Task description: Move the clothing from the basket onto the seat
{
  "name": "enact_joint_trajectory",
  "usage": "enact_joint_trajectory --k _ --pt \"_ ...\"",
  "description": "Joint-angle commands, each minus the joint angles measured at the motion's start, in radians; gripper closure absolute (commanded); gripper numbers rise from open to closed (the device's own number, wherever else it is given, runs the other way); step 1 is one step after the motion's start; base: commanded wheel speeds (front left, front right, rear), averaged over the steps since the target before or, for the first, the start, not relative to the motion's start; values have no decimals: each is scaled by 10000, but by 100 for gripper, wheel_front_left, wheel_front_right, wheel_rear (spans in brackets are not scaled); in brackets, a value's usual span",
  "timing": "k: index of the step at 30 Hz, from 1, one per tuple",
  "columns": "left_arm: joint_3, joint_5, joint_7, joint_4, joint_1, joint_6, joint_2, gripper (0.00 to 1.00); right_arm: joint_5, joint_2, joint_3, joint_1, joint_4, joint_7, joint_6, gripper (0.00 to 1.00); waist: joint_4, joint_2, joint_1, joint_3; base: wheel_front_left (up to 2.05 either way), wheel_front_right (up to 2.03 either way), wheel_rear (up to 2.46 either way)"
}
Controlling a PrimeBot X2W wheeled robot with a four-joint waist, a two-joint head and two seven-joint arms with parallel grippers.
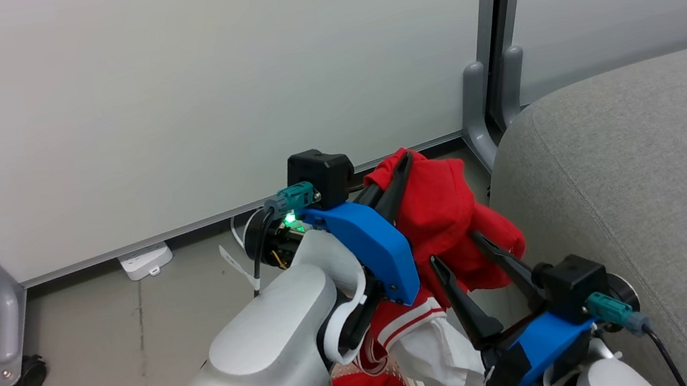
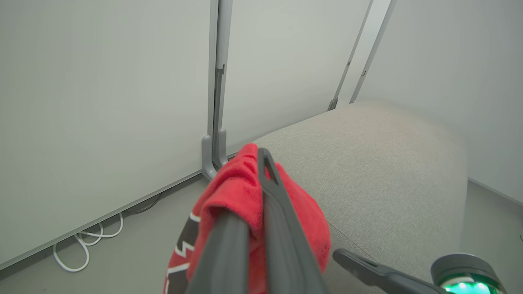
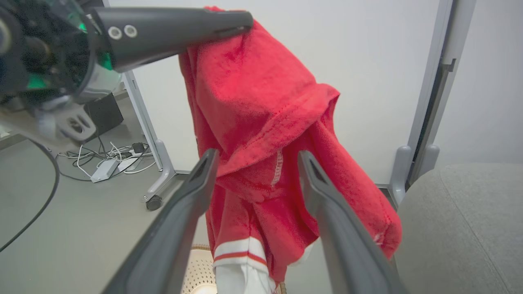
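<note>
White panels (image 1: 166, 97) and grey floor (image 1: 100, 338): left gripper (image 1: 402, 164) holding clothing (image 1: 441, 205) up beside the seat (image 1: 654, 174).

Left arm reaches forward and up, its fingers clenched on a fold of the red clothing, which hangs from the tips clear of the floor, just left of the seat's edge and not on it. Right gripper (image 1: 457, 249) sits lower and nearer the seat, fingers pointing up and spread wide around the hanging cloth; contact cannot be judged. Head view alone shows both arms together, with a white-striped sleeve end low between them. Left wrist view adds dark lettering on the garment, the seat's broad top and a white cable (image 2: 81, 245) on the floor. Right wrist view adds the basket (image 3: 198, 269), directly beneath the garment.
</note>
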Motion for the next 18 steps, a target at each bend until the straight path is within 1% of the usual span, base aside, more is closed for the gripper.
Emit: enact_joint_trajectory --k 1,9,11,16,17,18 --pt "-71 -80 -95 6 -154 36 23 100 41 -25 73 -253 158 52 -7 0 14 0 0 18 0 0 0" --pt "-499 -513 -259 31 -368 86 22 100 787 -23 405 -1635 1591 -138 -7 0 124 0 0 142 0 0 0" --pt "-590 -601 -289 61 -413 97 25 100 865 -22 631 -1981 1937 -239 -7 0 140 0 0 163 0 0 0" --pt "-803 -820 -378 185 -548 116 22 100 588 -26 1154 -2802 2793 -378 -7 0 135 0 0 195 0 0 0" --pt "-834 -857 -402 213 -569 121 23 100 514 -25 1195 -2927 2955 -408 -7 29 134 0 0 195 0 0 0" --pt "-862 -901 -419 236 -595 123 25 100 431 -23 1237 -3018 3102 -457 -7 70 133 0 0 192 0 0 0"
